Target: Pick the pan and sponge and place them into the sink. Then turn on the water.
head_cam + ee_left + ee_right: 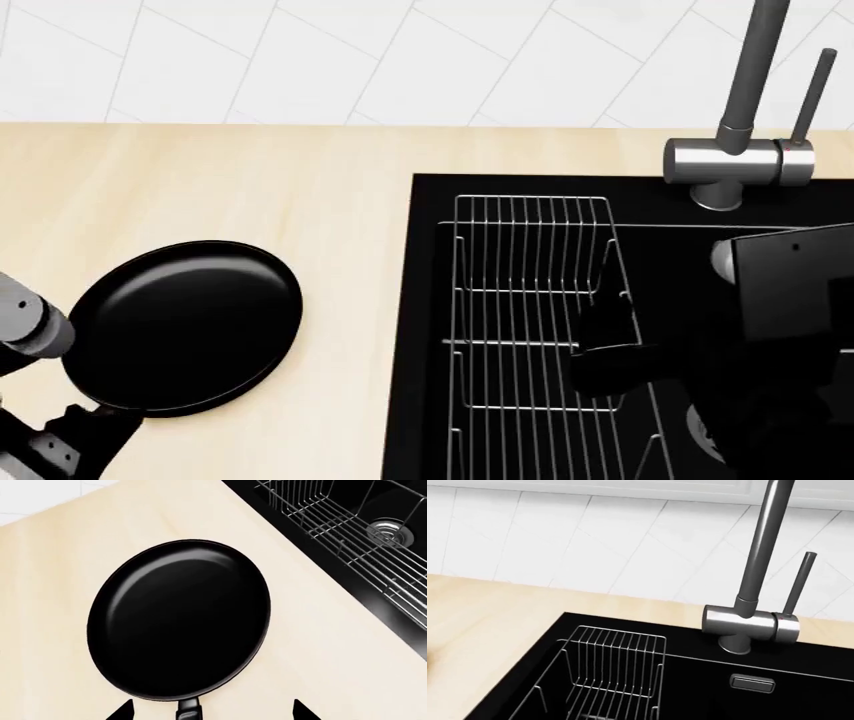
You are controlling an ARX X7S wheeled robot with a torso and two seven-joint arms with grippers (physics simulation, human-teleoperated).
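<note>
The glossy black pan [180,620] lies flat on the pale wooden counter [60,580], left of the sink [427,300]. My left gripper [213,712] is open, with its two dark fingertips [123,711] on either side of the pan's handle [189,711] and not touching it. In the head view the pan [180,325] is at the lower left, and the left gripper [80,435] is at its near edge. My right gripper [603,335] hovers over the sink's wire rack; black on black hides its jaws. The faucet [747,625] and its thin lever [797,585] stand behind the basin. The sponge is out of view.
A silver wire dish rack [527,320] fills the left part of the sink. The steel drain [387,532] and overflow slot [752,682] show in the basin. A white tiled wall [400,60] backs the counter.
</note>
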